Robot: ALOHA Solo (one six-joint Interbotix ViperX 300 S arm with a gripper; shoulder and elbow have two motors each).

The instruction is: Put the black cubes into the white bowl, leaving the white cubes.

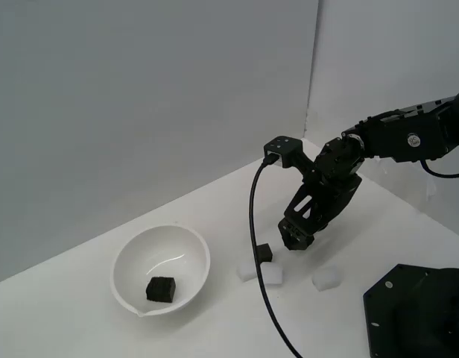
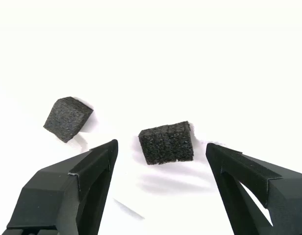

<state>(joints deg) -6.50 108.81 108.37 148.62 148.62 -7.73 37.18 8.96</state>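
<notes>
- Exterior view: the bowl (image 1: 162, 272) is seen on the white counter (image 1: 80, 321), toward the exterior view's left, with its pouring lip at the near rim.
- One black cube (image 1: 161, 289) is seen lying inside the bowl, on its bottom.
- A second black cube (image 1: 264, 253) is seen on the counter, well apart from the bowl, toward the exterior view's right.
- Two white cubes (image 1: 272, 274) are seen touching or just beside this black cube, on its near side; another white cube (image 1: 325, 278) is seen alone further to the exterior view's right.
- The gripper (image 1: 295, 240) is held low over the counter, just beside the second black cube, tilted downward from the arm (image 1: 408, 138).
- A black cable (image 1: 253, 216) is seen hanging from the wrist down past the cubes.
- A black base plate (image 1: 419, 313) is seen at the near corner on the exterior view's right.
- Wrist view: the fingers (image 2: 89, 169) are spread wide apart, and nothing is pinched.
- A black cube (image 2: 166, 142) is seen between the two fingers, on the counter, touched by neither of them.
- Another black cube (image 2: 67, 118) is seen beyond one finger, outside the gap, and it is apart from the first one.
- The white cubes can hardly be told from the bright counter in the wrist view.
</notes>
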